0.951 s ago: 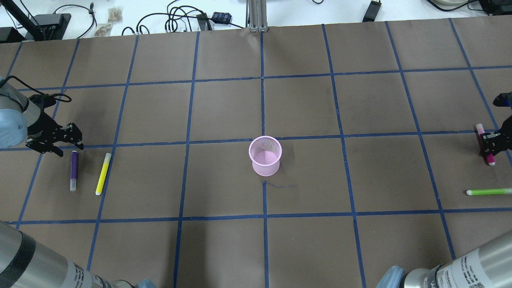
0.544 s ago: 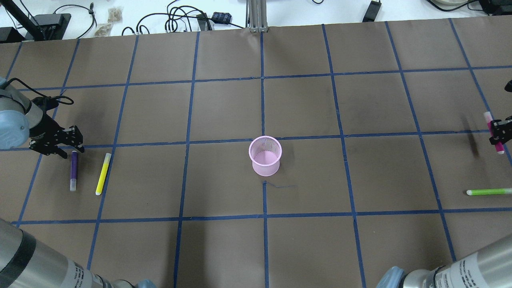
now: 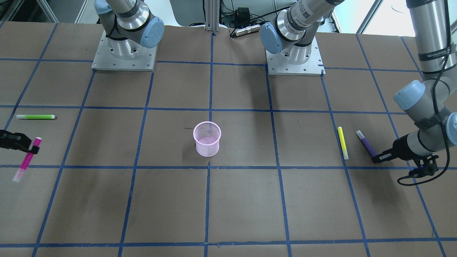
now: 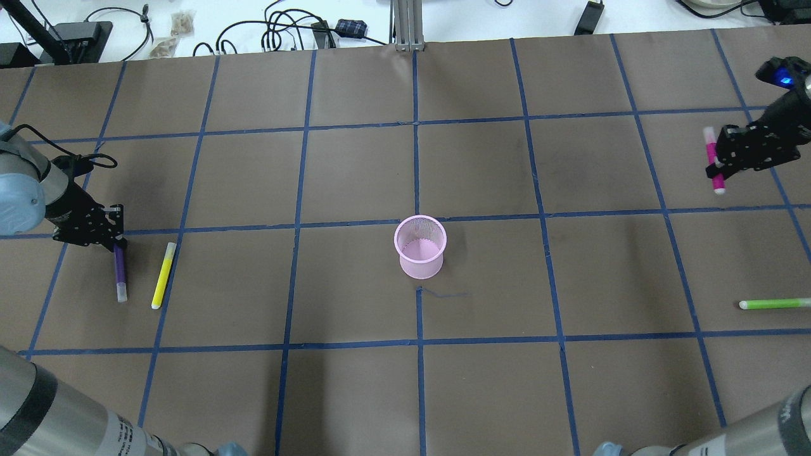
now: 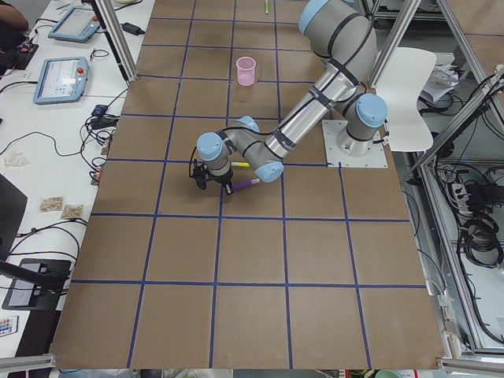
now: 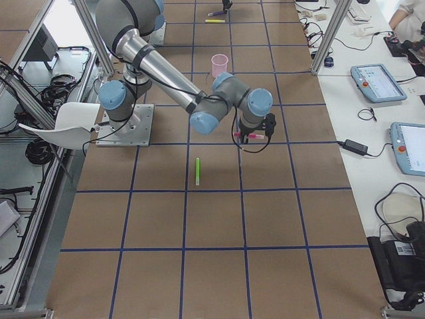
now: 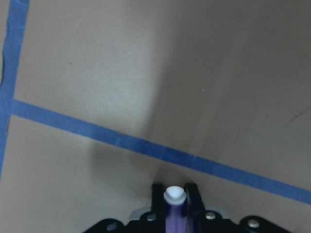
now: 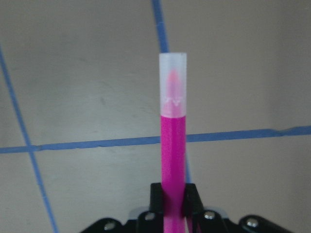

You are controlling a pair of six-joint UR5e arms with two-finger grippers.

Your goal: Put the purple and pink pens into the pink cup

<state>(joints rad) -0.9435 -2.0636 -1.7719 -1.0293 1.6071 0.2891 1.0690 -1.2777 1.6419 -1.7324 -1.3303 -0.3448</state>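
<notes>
The pink mesh cup stands upright at the table's middle, also in the front view. My left gripper is low at the table on the left and shut on the far end of the purple pen. The left wrist view shows that pen between the fingers. My right gripper is shut on the pink pen and holds it in the air at the far right, well away from the cup. The right wrist view shows the pink pen standing out beyond the jaws.
A yellow pen lies just right of the purple one. A green pen lies near the right edge. Cables and small devices lie beyond the table's far edge. The arm bases stand on the robot's side.
My right gripper has lifted the pink pen off the table and carried it farther away. My left gripper has moved onto the purple pen's end and shut on it; the pen shifted slightly.
</notes>
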